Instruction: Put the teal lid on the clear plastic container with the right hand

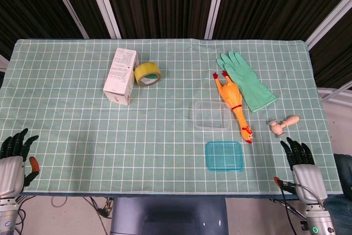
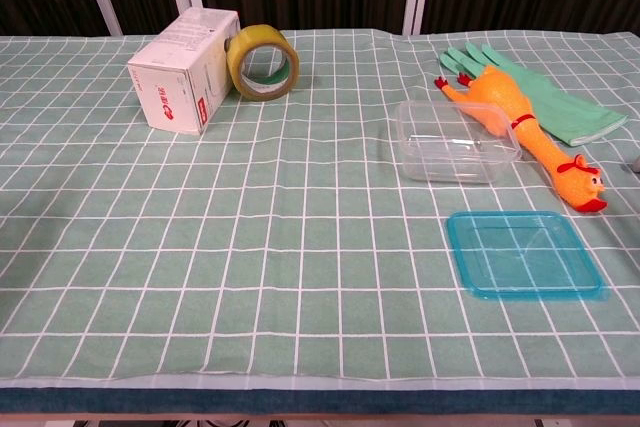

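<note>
Teal lid (image 1: 224, 156) lies flat at lower centre, just below the clear container (image 1: 212, 115), within apparent reach of the empty, spread right hand (image 1: 300, 158) at lower right.

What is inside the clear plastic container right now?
Nothing shows inside the clear plastic container; only the checked tablecloth and part of the orange rubber chicken behind it are visible through its walls. The teal lid lies flat nearer the robot, apart from it.

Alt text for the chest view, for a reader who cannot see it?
A teal lid lies flat on the green checked tablecloth, just in front of an open clear plastic container. A rubber chicken lies to their right; no hands show.
</note>
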You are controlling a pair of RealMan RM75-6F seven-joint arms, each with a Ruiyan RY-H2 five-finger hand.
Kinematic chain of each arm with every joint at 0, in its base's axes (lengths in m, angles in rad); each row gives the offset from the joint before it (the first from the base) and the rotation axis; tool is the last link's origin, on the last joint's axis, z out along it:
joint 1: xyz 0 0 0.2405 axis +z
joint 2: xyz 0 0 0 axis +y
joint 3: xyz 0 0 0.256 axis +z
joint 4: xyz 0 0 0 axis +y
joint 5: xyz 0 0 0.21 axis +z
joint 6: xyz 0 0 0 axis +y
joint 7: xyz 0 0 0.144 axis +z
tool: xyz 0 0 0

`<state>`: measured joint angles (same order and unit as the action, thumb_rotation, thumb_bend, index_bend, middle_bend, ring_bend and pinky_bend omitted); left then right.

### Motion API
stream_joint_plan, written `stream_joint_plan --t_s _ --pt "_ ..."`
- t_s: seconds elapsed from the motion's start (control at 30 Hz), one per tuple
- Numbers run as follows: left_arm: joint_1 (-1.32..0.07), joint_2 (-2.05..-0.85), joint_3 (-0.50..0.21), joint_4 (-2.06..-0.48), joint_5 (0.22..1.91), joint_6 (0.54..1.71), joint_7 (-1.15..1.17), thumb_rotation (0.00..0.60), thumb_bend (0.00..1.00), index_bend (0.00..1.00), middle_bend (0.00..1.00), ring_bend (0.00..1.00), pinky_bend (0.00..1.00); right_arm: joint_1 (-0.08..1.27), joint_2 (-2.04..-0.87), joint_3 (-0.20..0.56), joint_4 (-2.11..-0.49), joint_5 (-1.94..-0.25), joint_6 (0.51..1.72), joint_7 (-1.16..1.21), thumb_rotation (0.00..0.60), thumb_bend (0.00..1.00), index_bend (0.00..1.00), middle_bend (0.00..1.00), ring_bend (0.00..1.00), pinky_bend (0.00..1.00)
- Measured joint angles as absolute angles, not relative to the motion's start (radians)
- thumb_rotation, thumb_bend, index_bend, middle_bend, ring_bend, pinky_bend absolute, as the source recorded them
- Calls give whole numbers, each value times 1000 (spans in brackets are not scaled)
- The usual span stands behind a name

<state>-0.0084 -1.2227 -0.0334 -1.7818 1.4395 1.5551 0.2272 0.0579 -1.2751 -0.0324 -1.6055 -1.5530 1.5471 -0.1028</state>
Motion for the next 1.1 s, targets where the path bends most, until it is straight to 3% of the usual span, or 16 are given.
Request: stream_joint_plan --t_s 0.83,1.1 --pt "-3 -1222 -35 -1788 1433 1554 221 600 741 179 0 0 0 52 -1232 -43 -1681 -1546 1477 -92 600 200 0 15 0 0" --pt "-7 -1220 -36 -1795 1424 1540 225 600 742 179 0 0 0 105 -1124 -56 -1819 -1551 1363 -60 600 200 0 11 0 0"
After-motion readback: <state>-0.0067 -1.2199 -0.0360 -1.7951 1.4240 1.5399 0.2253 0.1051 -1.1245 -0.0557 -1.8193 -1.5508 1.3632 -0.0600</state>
